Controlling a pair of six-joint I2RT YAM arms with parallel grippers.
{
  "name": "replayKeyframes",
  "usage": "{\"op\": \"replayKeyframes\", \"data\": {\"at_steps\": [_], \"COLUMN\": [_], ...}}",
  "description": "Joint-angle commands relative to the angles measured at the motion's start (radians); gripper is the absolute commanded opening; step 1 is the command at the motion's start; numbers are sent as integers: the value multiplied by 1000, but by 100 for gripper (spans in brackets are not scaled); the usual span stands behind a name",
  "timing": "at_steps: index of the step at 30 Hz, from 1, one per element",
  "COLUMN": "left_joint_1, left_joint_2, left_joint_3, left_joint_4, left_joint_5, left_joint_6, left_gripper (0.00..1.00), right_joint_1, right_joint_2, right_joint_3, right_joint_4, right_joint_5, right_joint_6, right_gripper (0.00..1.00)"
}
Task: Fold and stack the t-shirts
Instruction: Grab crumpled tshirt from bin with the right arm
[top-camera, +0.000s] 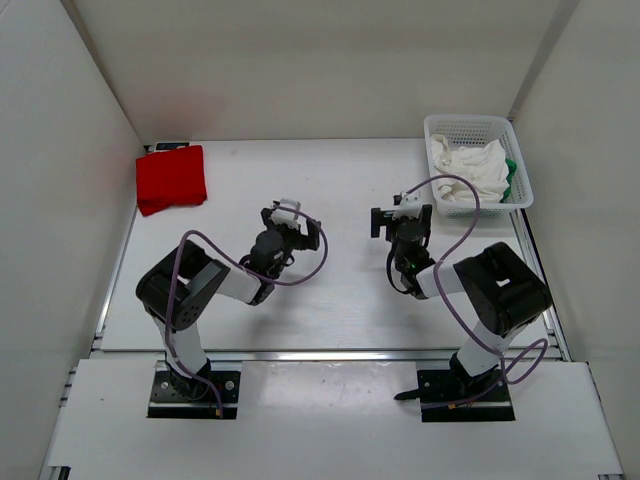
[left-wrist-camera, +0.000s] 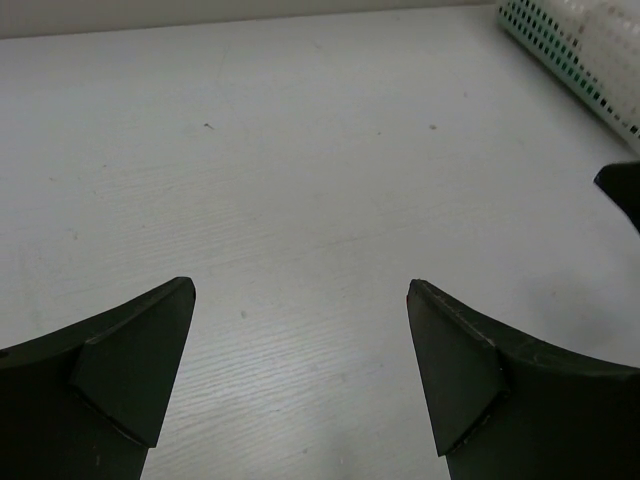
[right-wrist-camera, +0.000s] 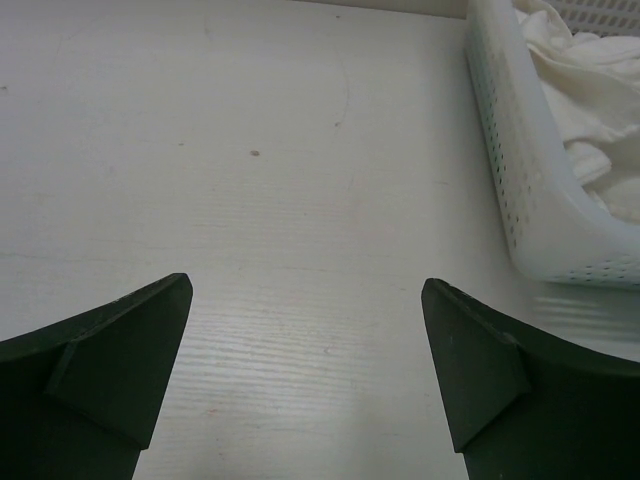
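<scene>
You get bright, even light from overhead on the white surface, and the shadows on it are soft and faint. In the top view everything is sharp. The red t-shirt throws a weak pink cast on the back wall, and the side walls splay outward at the frame edges. In both wrist views the jaws read as dark, almost featureless shapes. In the left wrist view the basket is soft. In the right wrist view a pale sheen lies on the surface between the jaws, and the white t-shirt's folds show clearly.
</scene>
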Motion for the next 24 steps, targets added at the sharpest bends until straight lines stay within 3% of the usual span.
{"op": "replayKeyframes", "data": {"at_steps": [1, 6, 8, 9, 12, 15, 18, 20, 22, 23, 24], "left_joint_1": [10, -23, -29, -10, 59, 101, 126, 124, 138, 145, 156], "left_joint_2": [0, 5, -17, -14, 58, 116, 120, 89, 28, -1, -14], "left_joint_3": [-46, 9, 35, 67, 286, 422, 446, 417, 410, 405, 403], "left_joint_4": [146, 79, -20, -81, -469, -635, -706, -711, -738, -754, -790], "left_joint_5": [-38, 28, -19, -45, -13, 86, 114, 125, 154, 169, 186], "left_joint_6": [-34, 109, 67, 14, -111, -174, -280, -320, -363, -375, -401], "left_gripper": [99, 99, 99, 99, 99, 99, 99, 99, 98, 98, 98], "right_joint_1": [-9, 0, 0, -9, -79, -148, -150, -119, -45, -21, 14], "right_joint_2": [-6, -15, -14, -13, 3, 32, 45, 34, -10, -51, -90], "right_joint_3": [-34, -69, -68, -36, 122, 231, 371, 416, 394, 376, 341], "right_joint_4": [124, 196, 190, 125, -157, -296, -561, -621, -597, -583, -556], "right_joint_5": [29, 27, 24, 23, -89, -226, -237, -237, -118, -93, -73], "right_joint_6": [3, -16, -4, 3, 66, 147, 212, 188, 133, 108, 70], "right_gripper": [99, 99, 99, 99, 99, 100, 99, 99, 99, 97, 73]}}
